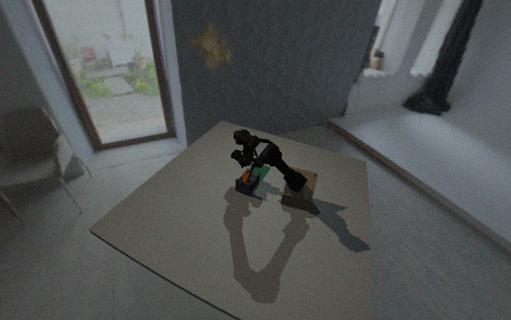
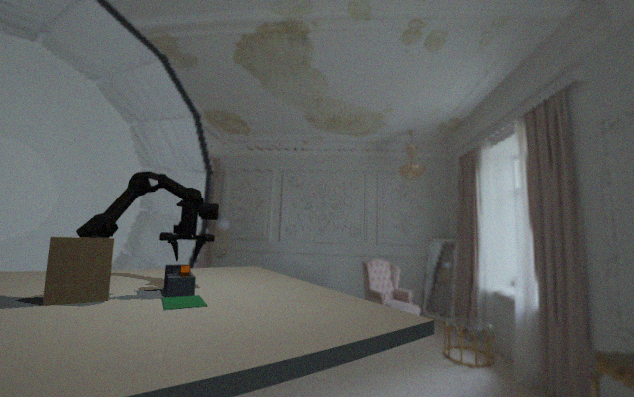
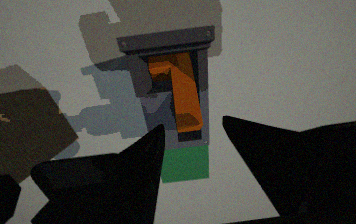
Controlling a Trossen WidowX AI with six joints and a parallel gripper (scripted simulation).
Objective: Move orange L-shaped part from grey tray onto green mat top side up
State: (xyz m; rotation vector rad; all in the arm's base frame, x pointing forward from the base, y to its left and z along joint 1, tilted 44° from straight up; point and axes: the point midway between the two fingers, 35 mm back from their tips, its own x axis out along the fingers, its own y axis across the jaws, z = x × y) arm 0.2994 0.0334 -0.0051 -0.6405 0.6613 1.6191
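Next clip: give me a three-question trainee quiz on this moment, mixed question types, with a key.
1. True or false: the black parallel-jaw gripper is pinching the orange L-shaped part.
2. Where does the orange part sit? A) on the green mat B) in the grey tray C) on the brown box
3. Fill in: the gripper hangs ___ the tray, fingers apart.

Key: 1 false; 2 B; 3 above.

Orange L-shaped part (image 3: 184,95) tipped up in grey tray (image 3: 167,40) pocket, below and ahead of the open pincer (image 3: 192,145), green mat (image 3: 185,165) adjoining tray's nearer end.
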